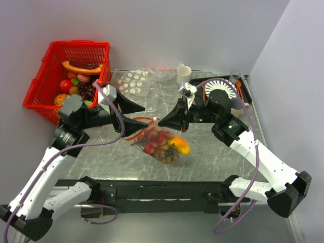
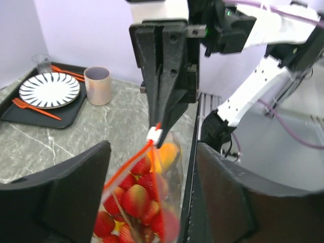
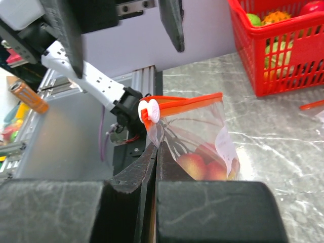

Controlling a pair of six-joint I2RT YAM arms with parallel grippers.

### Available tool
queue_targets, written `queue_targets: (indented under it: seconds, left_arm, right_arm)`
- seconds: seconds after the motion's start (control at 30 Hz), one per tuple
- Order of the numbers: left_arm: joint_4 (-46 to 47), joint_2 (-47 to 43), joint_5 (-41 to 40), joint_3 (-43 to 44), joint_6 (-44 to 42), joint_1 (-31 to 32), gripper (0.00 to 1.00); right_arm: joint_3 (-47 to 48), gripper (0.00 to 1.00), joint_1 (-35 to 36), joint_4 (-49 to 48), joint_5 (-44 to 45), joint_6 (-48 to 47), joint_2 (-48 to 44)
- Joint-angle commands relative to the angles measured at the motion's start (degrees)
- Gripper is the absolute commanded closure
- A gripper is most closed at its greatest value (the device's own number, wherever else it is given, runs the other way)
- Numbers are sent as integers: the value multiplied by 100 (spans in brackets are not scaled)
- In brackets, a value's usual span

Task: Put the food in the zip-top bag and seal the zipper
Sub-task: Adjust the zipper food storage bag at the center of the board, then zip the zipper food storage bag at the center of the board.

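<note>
The zip-top bag hangs above the table, filled with strawberries and an orange fruit. Its orange-red zipper ends in a white slider. My right gripper is shut on the bag's corner just below the slider and holds the bag raised; this shows in the right wrist view. My left gripper is open, its fingers on either side of the bag's mouth without touching it, as the left wrist view shows.
A red basket of fruit stands at the back left. A white-dotted clear bag and a cup lie at the back. A black tray holds a striped plate; a mug stands beside it.
</note>
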State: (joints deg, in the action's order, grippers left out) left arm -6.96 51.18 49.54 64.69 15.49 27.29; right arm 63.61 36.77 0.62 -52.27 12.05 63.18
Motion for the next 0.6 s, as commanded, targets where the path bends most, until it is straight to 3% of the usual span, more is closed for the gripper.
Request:
queue_targets:
  seconds: [0.0,0.57]
  left_arm:
    - [230,471,574,272,-555,-4,27]
    - [643,771,1269,334,-362,5,23]
  right_arm:
    - [345,100,5,-273,-213,183,-121]
    - [538,100,14,-150,-284,227,125]
